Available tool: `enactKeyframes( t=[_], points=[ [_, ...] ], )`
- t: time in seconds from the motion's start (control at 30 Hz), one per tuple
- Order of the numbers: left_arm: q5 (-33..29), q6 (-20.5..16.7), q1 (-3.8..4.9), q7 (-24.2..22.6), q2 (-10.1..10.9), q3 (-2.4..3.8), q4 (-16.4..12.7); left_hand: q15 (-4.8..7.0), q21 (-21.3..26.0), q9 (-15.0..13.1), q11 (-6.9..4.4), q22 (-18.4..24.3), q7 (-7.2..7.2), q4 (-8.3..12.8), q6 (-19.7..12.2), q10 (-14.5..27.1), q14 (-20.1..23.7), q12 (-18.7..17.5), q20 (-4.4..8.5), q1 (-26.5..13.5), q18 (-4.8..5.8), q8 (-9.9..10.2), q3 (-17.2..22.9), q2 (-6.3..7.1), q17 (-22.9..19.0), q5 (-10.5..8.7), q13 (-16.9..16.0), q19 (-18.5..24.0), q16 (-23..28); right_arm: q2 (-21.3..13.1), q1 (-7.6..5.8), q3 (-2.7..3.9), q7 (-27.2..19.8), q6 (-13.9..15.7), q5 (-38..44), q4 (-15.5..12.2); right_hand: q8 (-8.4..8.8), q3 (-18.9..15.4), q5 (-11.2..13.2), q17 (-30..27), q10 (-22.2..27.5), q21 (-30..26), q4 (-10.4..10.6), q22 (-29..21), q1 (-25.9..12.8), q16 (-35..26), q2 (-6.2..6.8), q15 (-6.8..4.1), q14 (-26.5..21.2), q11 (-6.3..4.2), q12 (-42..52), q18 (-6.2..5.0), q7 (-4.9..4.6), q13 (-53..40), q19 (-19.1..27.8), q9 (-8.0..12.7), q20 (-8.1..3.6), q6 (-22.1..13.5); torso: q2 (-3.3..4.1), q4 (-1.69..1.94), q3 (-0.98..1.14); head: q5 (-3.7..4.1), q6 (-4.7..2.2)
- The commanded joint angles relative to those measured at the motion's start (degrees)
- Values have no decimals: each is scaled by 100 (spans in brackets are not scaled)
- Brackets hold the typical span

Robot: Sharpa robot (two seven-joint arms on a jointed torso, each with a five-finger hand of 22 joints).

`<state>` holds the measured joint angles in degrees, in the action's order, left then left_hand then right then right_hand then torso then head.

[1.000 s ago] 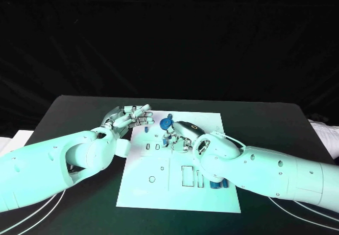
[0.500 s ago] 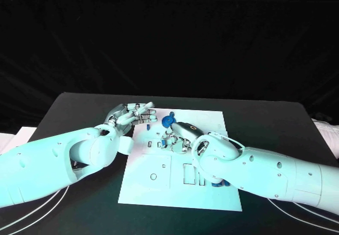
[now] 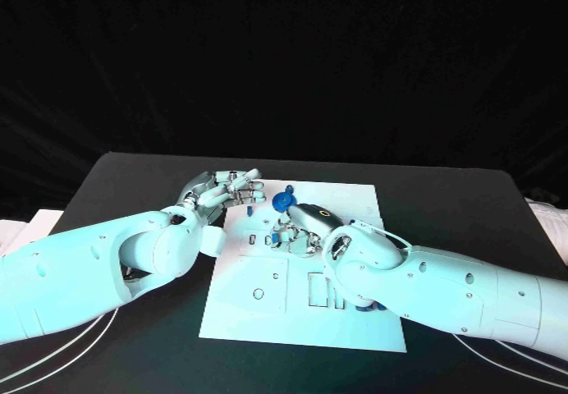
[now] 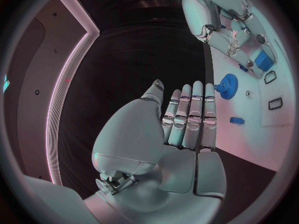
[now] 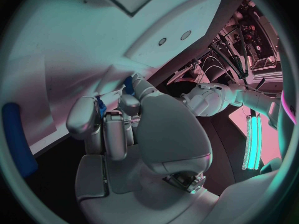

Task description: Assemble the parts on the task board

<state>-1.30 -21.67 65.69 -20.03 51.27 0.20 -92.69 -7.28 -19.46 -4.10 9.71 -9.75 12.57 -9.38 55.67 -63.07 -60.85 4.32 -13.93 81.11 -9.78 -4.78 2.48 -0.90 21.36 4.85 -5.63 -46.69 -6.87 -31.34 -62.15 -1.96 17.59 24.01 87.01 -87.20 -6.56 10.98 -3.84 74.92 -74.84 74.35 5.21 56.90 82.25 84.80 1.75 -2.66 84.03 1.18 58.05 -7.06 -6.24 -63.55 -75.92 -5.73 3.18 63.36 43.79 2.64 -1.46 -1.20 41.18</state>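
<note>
The white task board point(image 3: 267, 316) lies in the middle of the black table. My right hand point(image 3: 303, 222) hovers over its far half, fingers curled down around a small blue part point(image 4: 263, 59), whose blue shows between the fingers point(image 5: 98, 103). Just beyond that hand a blue gear point(image 3: 284, 201) sits on the board point(image 4: 274, 134), also seen as the blue gear point(image 4: 228, 86) in the left wrist view. My left hand point(image 3: 225, 192) hovers at the board's far left corner with its fingers point(image 4: 193, 117) straight, together and holding nothing. A tiny blue piece point(image 4: 236, 120) lies near its fingertips.
More blue parts point(image 3: 362, 308) lie on the board's near right side, partly under my right forearm; one long blue piece point(image 5: 15, 144) shows in the right wrist view. Rectangular slots point(image 3: 315, 291) and small holes mark the board's middle. Black table point(image 3: 474, 213) surrounds the board.
My left hand has edged slightly farther along the board's far left corner. My right hand stays curled on the blue part in the same spot.
</note>
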Motion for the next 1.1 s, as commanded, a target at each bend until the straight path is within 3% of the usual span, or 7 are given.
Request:
enactKeyframes(
  t=[0.03, 0.33, 0.7, 0.87, 1.1],
  points=[
    [27, 79, 8, -20, -11, 4, -14, 2, 37, 1, -16, 5, 31, 21, 15, 12, -49, -9, -2, -21, -86, 26, 0, -10, -5, 6, 6, -45, 18, -9, 38, -22, 131, -239, 223, 11, 1, 11, -42, 770, 54, -40, 15, -5, -68, -28, 17, -5, 430, 19, -43, 86, -5, 23, 22, 10, 16, -18, 0, -1, -1, 3, 8],
    [27, 84, 8, -20, -24, 4, -12, 2, 37, 1, -16, 5, 31, 21, 15, 12, -49, -9, -2, -21, -86, 26, 0, -10, -5, 6, 6, -45, 18, 3, 52, -22, 169, -201, 237, 7, 35, 12, -89, 755, 115, -62, 33, -42, -135, -43, 64, 7, 426, 35, -152, 80, -26, 104, 39, 23, 24, -64, 0, 1, -1, 12, 16],
    [27, 102, 8, -8, -36, 4, -6, 2, 40, 1, -14, 9, 33, 18, 15, 12, -55, -8, -2, -27, -85, 26, -1, -12, -12, 6, 8, -50, 22, 48, 65, -22, 171, -106, 209, 29, 194, -56, -264, 685, 345, -158, 91, -195, -329, -108, 273, 74, 404, 117, -562, 56, -122, 426, 120, 83, 80, -309, 3, 9, -1, 10, 35],
    [27, 101, 8, -2, -32, 3, -2, 1, 40, 1, -14, 10, 34, 17, 16, 11, -55, -8, -2, -27, -85, 25, -1, -12, -14, 6, 8, -51, 23, 57, 70, -22, 194, 1, 208, 43, 289, -115, -258, 619, 544, -188, 133, -237, -407, -168, 341, 112, 383, 163, -908, 49, -170, 716, 143, 133, 116, -528, 1, 2, -3, 11, 40],
    [27, 119, 8, 18, -32, 3, 0, 0, 42, 1, -15, 12, 34, 17, 17, 9, -53, -7, -2, -28, -84, 25, -1, -13, -17, 6, 8, -51, 26, 49, 81, -22, 150, 240, 202, 11, 296, -173, -256, 537, 683, -229, 162, -305, -444, -240, 390, 145, 355, 202, -1095, 37, -208, 892, 177, 174, 148, -702, 1, 1, -1, 6, 43]
  ],
)
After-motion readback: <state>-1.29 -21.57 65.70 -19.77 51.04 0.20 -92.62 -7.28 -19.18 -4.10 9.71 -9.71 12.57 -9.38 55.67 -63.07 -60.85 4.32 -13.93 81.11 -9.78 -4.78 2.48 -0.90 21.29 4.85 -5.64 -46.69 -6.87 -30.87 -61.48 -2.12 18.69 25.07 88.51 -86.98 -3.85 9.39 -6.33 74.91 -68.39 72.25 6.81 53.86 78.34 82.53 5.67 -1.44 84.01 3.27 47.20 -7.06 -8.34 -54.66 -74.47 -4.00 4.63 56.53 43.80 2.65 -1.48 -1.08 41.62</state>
